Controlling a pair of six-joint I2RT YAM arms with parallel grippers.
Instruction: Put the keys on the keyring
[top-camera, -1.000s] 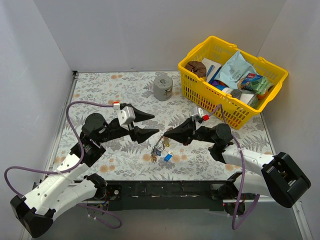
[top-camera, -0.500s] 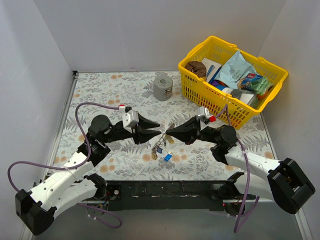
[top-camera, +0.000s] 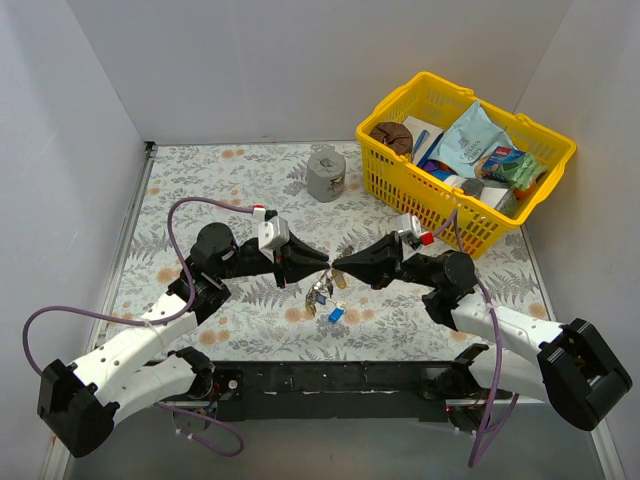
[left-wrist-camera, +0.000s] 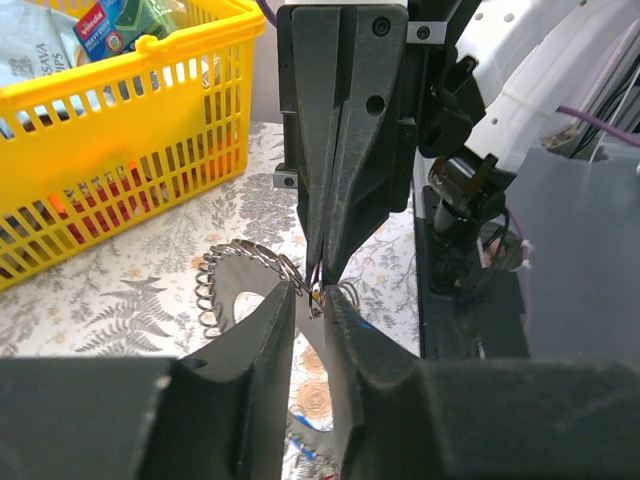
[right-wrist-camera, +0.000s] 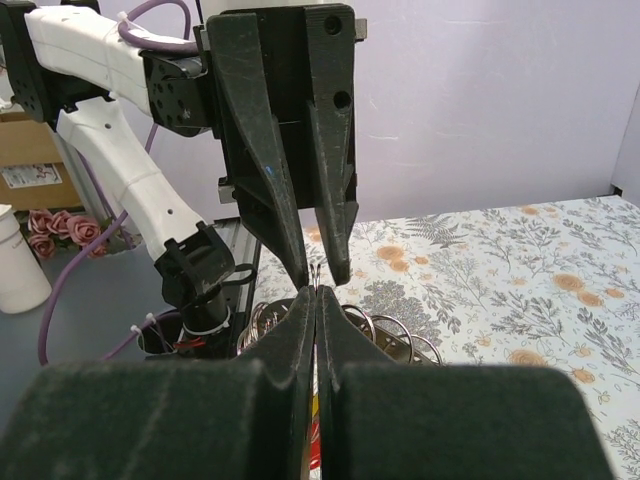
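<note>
With right claw (right-wrist-camera: 315, 297) pinched on grey ridged metal keyring (left-wrist-camera: 235, 272), close barely-parted left claw (left-wrist-camera: 310, 297) squarely on same wire, without twisting.

Left pincer (left-wrist-camera: 310, 296) tips face right pincer (left-wrist-camera: 322, 268) — ridged keyring (left-wrist-camera: 236, 266) just beside.

**Cam setup: 1 overhead, 2 on wrists**

Top cam is looking down from above and behind the bases, far off, taking in both arms. Each wrist cam is sitting close behind its own fingers. The left gripper (top-camera: 319, 262) and right gripper (top-camera: 338, 266) cams are facing each other, both catching the keyring (left-wrist-camera: 212, 285) just past the tips.
</note>
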